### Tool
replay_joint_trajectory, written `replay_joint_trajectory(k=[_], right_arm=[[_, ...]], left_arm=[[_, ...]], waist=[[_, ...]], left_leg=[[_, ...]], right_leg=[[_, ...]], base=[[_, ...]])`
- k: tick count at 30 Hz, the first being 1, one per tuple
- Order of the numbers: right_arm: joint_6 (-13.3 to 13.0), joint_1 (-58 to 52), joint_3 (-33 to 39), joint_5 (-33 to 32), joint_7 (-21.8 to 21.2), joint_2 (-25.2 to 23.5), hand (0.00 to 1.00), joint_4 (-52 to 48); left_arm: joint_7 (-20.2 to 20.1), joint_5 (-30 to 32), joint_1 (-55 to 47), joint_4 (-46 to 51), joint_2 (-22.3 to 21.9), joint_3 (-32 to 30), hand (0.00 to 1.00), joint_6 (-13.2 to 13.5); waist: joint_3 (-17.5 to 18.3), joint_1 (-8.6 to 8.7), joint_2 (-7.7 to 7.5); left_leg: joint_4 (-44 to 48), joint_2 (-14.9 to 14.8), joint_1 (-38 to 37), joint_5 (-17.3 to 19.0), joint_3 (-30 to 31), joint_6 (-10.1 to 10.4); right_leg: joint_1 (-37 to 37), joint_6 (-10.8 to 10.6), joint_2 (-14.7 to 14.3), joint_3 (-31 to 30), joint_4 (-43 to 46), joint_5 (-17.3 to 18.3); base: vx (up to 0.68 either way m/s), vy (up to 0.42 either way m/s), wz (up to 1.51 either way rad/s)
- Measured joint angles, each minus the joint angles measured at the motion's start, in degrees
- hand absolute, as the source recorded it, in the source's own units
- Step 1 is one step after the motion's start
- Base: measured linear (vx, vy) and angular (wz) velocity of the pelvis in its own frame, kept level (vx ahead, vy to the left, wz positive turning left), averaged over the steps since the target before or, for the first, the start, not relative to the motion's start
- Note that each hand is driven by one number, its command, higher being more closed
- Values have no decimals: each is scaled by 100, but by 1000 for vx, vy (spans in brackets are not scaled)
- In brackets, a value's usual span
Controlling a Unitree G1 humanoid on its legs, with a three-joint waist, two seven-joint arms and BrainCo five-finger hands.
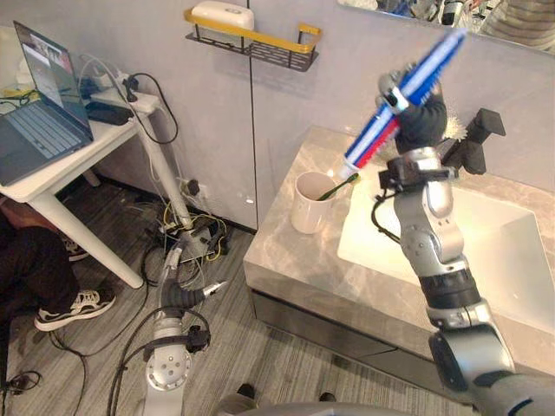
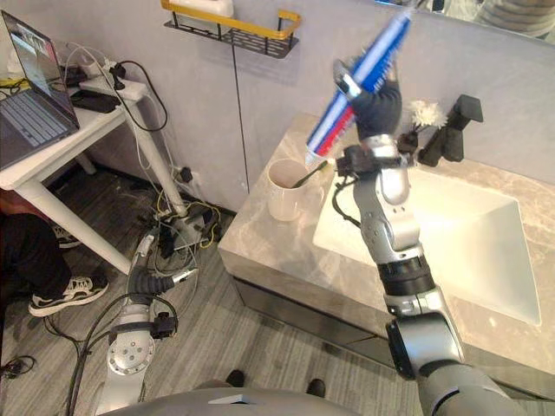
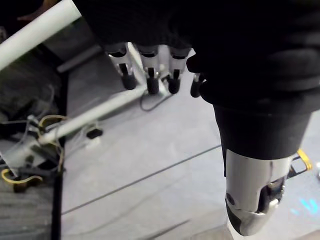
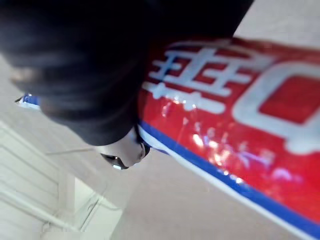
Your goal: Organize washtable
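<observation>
My right hand is shut on a blue, red and white toothpaste tube and holds it tilted in the air, lower end down. That end hangs just above the right rim of a white cup on the grey marble washtable. A green toothbrush leans in the cup. The tube shows close up in the right wrist view, past the hand's dark cover. My left hand hangs low by the floor, left of the washtable, its fingers relaxed and holding nothing.
A white sink basin lies right of the cup, with a black faucet behind it. A wall shelf carries a white item. At the left stand a white desk with a laptop, cables on the floor, and a person's shoe.
</observation>
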State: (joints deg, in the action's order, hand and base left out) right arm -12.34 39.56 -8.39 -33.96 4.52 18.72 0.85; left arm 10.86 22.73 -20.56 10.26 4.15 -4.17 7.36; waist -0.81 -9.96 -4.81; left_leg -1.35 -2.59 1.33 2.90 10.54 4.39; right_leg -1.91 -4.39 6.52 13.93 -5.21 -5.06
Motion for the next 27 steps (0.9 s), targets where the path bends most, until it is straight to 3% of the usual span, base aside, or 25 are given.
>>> replay_joint_trajectory(k=[21, 27], right_arm=[[181, 875, -775, 1915, 38, 204, 100, 494], [186, 844, -780, 2074, 39, 212, 100, 494]], left_arm=[[-16, 14, 14, -112, -5, 190, 0, 2], [-17, 15, 13, -123, -5, 196, 0, 2]], waist=[[-83, -5, -82], [-89, -3, -76]], left_leg=[[-35, 0, 28, -13, -30, -19], [-45, 0, 43, -13, -52, -19]], right_leg=[[-54, -11, 5, 3, 0, 8], [-91, -12, 5, -19, 0, 8]], base=[[1, 0, -1], [0, 0, 0]])
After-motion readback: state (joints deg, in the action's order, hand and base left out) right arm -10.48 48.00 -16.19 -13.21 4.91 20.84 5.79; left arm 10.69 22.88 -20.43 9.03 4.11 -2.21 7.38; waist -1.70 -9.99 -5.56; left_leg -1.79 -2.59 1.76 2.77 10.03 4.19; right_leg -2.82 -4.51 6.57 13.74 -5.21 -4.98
